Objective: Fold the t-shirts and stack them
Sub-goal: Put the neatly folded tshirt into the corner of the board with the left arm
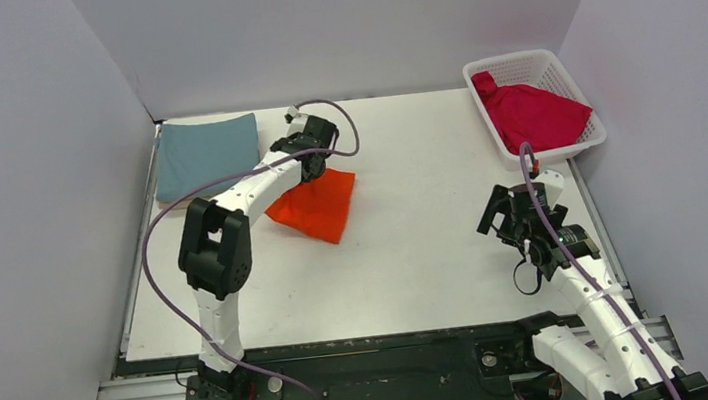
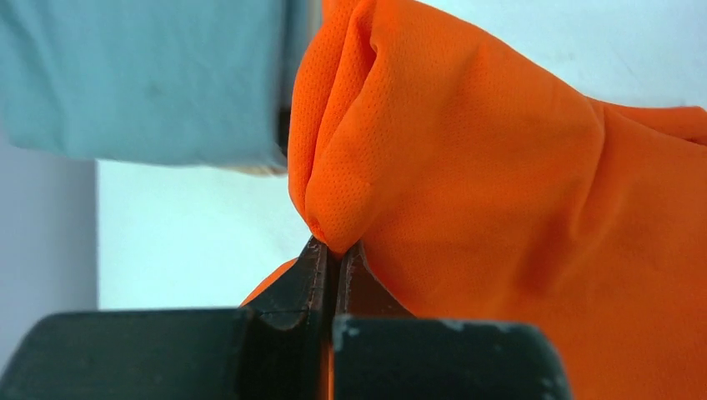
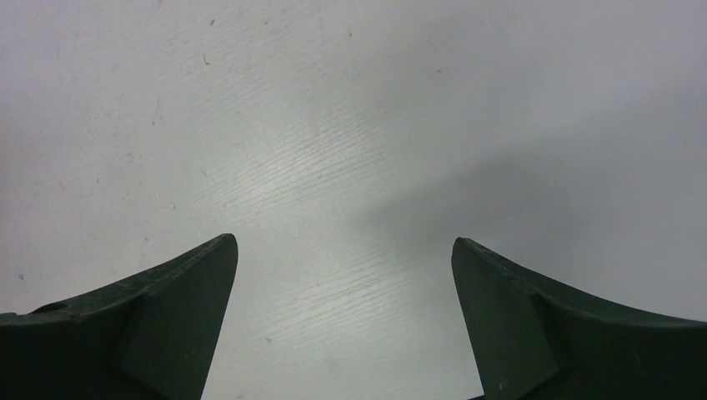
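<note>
The folded bright orange t-shirt (image 1: 316, 207) lies left of the table's middle. My left gripper (image 1: 311, 168) is shut on its far edge; in the left wrist view the orange cloth (image 2: 500, 192) bunches out of the closed tips (image 2: 336, 250). The folded teal-blue t-shirt (image 1: 206, 152) lies flat at the far left corner and shows in the left wrist view (image 2: 142, 75) behind the orange one. The crimson red t-shirt (image 1: 531, 114) sits crumpled in the basket. My right gripper (image 1: 501, 215) is open and empty over bare table (image 3: 342, 250). The beige shirt shows only as an edge under the teal-blue one.
The white lattice basket (image 1: 569, 75) stands at the far right corner. White walls close in the table on the left, back and right. The right arm rests near the right edge of the table (image 1: 419, 273).
</note>
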